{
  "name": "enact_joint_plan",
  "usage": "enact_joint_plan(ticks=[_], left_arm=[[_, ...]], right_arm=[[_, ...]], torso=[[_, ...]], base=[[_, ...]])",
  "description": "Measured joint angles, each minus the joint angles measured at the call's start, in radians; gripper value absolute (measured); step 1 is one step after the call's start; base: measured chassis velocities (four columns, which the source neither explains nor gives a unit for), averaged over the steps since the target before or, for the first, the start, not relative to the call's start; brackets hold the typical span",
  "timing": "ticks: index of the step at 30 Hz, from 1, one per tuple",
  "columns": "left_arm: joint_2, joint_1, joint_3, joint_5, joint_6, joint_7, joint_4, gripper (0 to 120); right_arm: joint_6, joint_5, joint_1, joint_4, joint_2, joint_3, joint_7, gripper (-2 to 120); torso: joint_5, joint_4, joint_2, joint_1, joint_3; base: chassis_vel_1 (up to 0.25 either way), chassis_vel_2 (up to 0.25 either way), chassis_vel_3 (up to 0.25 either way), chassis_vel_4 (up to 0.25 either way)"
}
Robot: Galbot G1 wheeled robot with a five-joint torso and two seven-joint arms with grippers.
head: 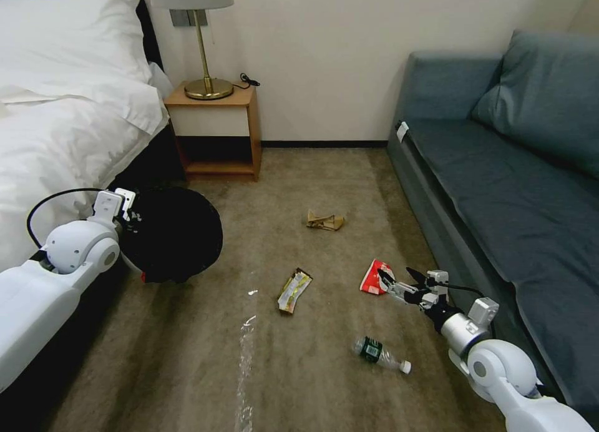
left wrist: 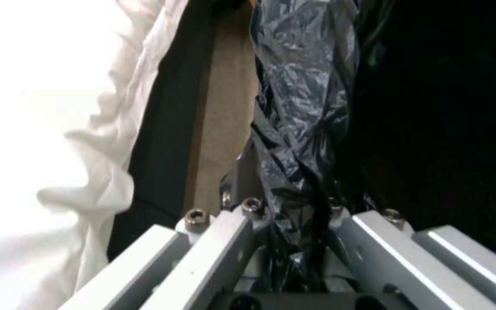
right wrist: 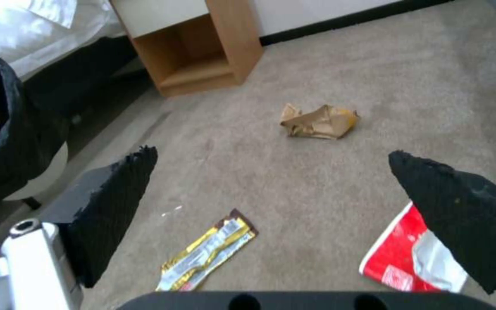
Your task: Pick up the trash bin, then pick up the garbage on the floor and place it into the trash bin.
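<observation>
The trash bin [head: 173, 233], white with a black liner [left wrist: 302, 107], hangs off the floor beside the bed. My left gripper [head: 132, 217] is shut on its rim, and the left wrist view shows that gripper [left wrist: 294, 217] pinching the liner. My right gripper [head: 396, 273] stands open low over the carpet, just right of the red-and-white packet [head: 374, 278]. In the right wrist view the right gripper [right wrist: 272, 155] gapes wide, with the packet [right wrist: 400, 265] under one finger. Other garbage on the floor: crumpled brown paper [head: 324, 220] [right wrist: 318, 122], a yellow-green wrapper [head: 294, 290] [right wrist: 206, 250] and a clear bottle [head: 380, 352].
A bed [head: 56, 126] runs along the left and a blue sofa [head: 499, 188] along the right. A wooden nightstand [head: 215, 129] with a brass lamp [head: 203, 51] stands against the far wall. Open carpet lies between them.
</observation>
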Motion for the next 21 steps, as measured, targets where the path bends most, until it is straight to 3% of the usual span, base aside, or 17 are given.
enact_joint_plan(ticks=[7, 13, 17, 20, 21], left_arm=[[0.005, 0.039, -0.039, 0.009, -0.009, 0.011, -0.010, 1], [0.013, 0.080, -0.088, 0.020, -0.015, 0.025, -0.019, 1], [0.021, 0.112, -0.125, 0.035, -0.020, 0.043, -0.024, 1], [0.041, 0.191, -0.195, 0.078, -0.036, 0.081, -0.039, 1], [0.041, 0.191, -0.195, 0.078, -0.036, 0.081, -0.039, 1]], right_arm=[[0.000, -0.017, 0.000, 0.000, 0.007, -0.017, 0.003, 100], [-0.026, -0.025, 0.007, 0.007, -0.004, -0.043, 0.016, 100], [-0.072, -0.025, 0.016, 0.016, -0.037, -0.063, 0.026, 100], [-0.151, -0.016, 0.036, 0.023, -0.156, -0.130, 0.028, 100], [-0.151, -0.016, 0.036, 0.023, -0.156, -0.130, 0.028, 100]], torso=[[0.0000, 0.0000, 0.000, 0.000, 0.000], [0.0000, -0.0001, 0.000, 0.000, 0.000], [-0.0001, -0.0001, 0.000, 0.000, 0.000], [-0.0002, 0.0001, 0.000, 0.000, 0.000], [-0.0002, 0.0001, 0.000, 0.000, 0.000]], base=[[-0.138, 0.138, 0.132, -0.131], [-0.029, 0.034, 0.028, -0.045], [0.000, 0.000, 0.000, 0.000], [0.000, 0.000, 0.000, 0.000], [0.000, 0.000, 0.000, 0.000]])
